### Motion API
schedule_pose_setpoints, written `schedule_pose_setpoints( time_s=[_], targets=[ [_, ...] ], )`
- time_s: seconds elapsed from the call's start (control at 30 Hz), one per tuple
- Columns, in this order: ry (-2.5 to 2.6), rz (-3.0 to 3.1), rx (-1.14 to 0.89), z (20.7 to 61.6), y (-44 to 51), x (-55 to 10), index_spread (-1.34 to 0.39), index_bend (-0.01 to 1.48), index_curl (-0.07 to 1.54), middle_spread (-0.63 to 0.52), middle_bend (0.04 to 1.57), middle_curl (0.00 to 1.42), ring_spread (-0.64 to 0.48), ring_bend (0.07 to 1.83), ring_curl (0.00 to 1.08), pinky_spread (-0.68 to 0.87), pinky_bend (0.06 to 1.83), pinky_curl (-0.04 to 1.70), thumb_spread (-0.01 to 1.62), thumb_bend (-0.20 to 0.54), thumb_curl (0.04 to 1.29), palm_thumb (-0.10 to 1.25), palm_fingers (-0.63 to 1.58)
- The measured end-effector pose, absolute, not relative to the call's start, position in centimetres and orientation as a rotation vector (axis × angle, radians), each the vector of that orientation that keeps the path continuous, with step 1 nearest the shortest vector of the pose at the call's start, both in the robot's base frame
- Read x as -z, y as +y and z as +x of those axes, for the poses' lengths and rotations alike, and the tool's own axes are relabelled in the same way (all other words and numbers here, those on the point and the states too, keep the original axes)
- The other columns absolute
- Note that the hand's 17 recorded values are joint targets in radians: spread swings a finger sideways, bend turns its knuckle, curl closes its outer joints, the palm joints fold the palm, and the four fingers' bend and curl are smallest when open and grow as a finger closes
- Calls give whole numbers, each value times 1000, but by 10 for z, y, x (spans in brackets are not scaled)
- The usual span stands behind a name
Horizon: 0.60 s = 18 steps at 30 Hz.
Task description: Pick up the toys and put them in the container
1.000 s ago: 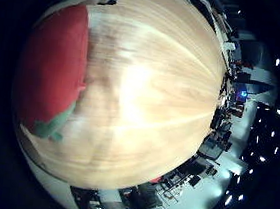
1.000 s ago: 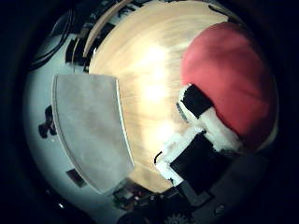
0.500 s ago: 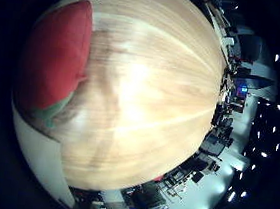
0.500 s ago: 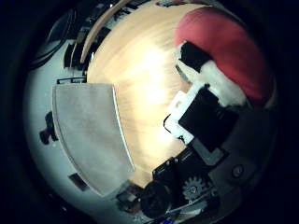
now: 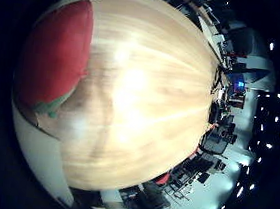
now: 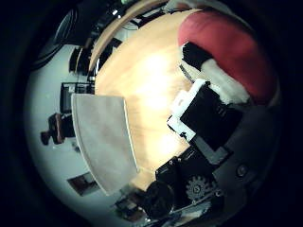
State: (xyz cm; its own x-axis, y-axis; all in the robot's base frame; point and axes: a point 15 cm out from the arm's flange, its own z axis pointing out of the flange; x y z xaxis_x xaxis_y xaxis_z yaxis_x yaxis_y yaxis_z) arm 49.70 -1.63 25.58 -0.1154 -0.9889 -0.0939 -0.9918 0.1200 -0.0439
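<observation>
We see the hand (image 6: 203, 118) as white and black finger parts lying against a red toy (image 6: 232, 52). The fingers (image 6: 222, 87) bend onto the toy's near side and touch it; we cannot tell whether they grip it firmly or only rest on it. Gears and black body parts of the hand sit just behind the fingers.

The red toy is rounded, with a green patch (image 5: 49, 107) at one end, visible in the little-finger view. It fills a large part of both views, so it is close to the palm. We cannot tell whether it touches the wooden table (image 5: 145, 100).

The table lies beyond the toy, its surface light and bare around it. In front of part of the table, we see a grey flat panel (image 6: 102, 139).
</observation>
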Motion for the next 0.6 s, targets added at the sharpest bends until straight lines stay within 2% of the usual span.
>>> schedule_pose_setpoints(
  time_s=[0.6],
  targets=[
    [2025,-2051,158,458,36,-391,-567,262,541,-459,712,636,-384,1118,484,-526,1124,463,981,-14,422,1171,1152]
  ],
)
